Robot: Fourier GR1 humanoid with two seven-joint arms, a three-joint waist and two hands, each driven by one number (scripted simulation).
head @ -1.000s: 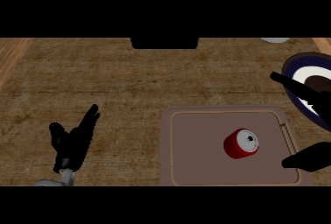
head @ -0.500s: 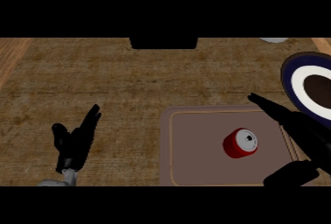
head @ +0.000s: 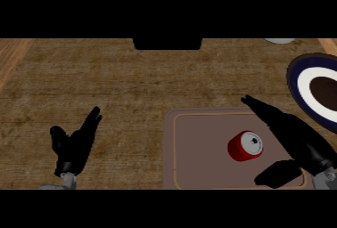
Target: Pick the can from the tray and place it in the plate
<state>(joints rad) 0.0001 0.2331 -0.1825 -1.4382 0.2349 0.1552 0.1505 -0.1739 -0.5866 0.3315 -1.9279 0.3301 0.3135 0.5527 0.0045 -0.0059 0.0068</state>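
Right hand: open, fingers straight and spread from the thumb, above the right part of the tray; fingers pointed toward the tray's far edge, thumb low near its near right corner.

Can: red body, grey top; lay in the right half of the tray, just left of the right hand, between fingers and thumb; contact could not be told. Long axis tilted, top facing up and right.

Plate: dark rim, white ring, at the counter's right edge, beyond the tray.

Left hand: open, resting near the counter's near left edge.

left hand black | right hand black | grey wrists
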